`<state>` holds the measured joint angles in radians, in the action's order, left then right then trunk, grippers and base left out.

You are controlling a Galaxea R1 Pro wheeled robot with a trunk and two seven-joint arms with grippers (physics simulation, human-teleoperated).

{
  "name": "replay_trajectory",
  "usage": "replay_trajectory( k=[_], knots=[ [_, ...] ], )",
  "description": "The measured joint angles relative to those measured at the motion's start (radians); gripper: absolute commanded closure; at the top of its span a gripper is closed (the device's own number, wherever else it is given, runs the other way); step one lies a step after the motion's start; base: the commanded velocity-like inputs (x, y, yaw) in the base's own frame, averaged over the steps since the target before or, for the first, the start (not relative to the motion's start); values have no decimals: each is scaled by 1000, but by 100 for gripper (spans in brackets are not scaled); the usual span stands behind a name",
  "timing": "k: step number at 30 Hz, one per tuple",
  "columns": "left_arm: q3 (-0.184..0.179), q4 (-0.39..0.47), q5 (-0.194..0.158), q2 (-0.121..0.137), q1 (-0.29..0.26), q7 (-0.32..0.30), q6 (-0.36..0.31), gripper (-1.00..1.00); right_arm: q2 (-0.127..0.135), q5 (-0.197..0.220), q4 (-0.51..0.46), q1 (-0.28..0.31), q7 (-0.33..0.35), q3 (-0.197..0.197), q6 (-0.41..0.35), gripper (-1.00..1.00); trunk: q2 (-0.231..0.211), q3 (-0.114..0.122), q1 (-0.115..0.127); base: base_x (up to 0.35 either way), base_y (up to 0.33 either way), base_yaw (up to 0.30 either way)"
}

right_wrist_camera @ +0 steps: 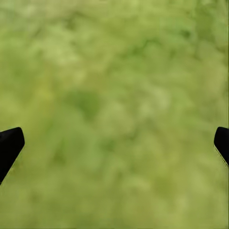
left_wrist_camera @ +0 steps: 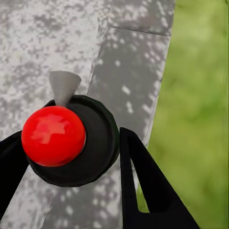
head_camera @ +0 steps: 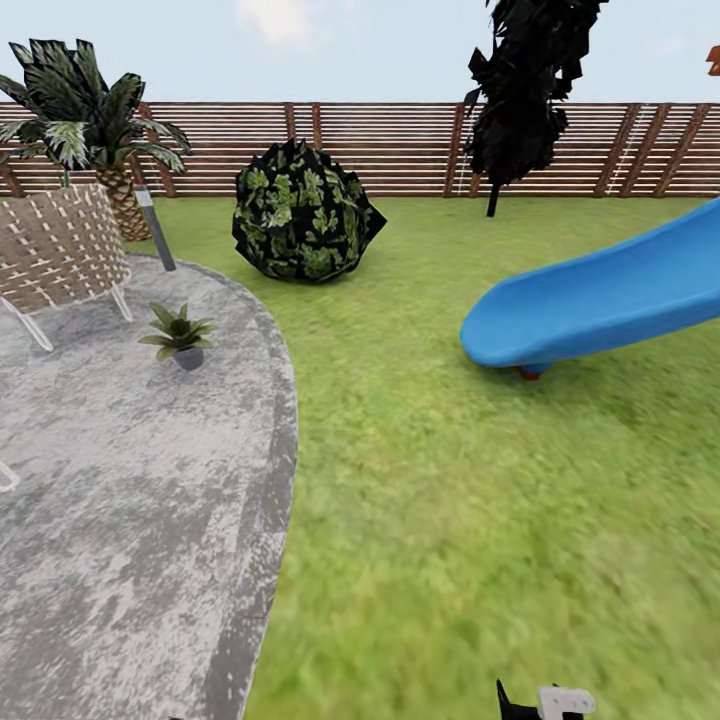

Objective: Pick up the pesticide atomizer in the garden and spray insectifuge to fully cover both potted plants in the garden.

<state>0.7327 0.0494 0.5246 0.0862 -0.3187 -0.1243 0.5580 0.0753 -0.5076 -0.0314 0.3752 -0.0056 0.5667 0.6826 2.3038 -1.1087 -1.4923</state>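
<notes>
Grey patio bears a potted plant; lawn adjoins.

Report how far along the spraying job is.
Done: the atomizer with red round top, black collar and grey nozzle sits between the left gripper's black fingers, apparently held. In hand: the robot faces one small potted plant with pointed green leaves on the grey paved patio; the nozzle points at paving, not the plant. Left: spray this plant, then find a second. The right gripper hangs open over grass.

Potted plant on patio
</notes>
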Motion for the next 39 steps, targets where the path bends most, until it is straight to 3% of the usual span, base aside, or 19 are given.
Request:
replay_trajectory(
  k=[11,24,39],
  knots=[
    [-1,0,0,-1,0,0,0,100,0,0,0,0,-1,0,0,-100,0,0,0,340,0,10],
    [-1,0,0,-2,0,0,0,100,-3,0,0,0,-1,0,0,-100,0,8,0,340,0,212],
    [-1,0,0,-2,0,0,1,100,-4,0,0,0,-1,0,0,-100,0,8,0,340,0,70]
  ],
)
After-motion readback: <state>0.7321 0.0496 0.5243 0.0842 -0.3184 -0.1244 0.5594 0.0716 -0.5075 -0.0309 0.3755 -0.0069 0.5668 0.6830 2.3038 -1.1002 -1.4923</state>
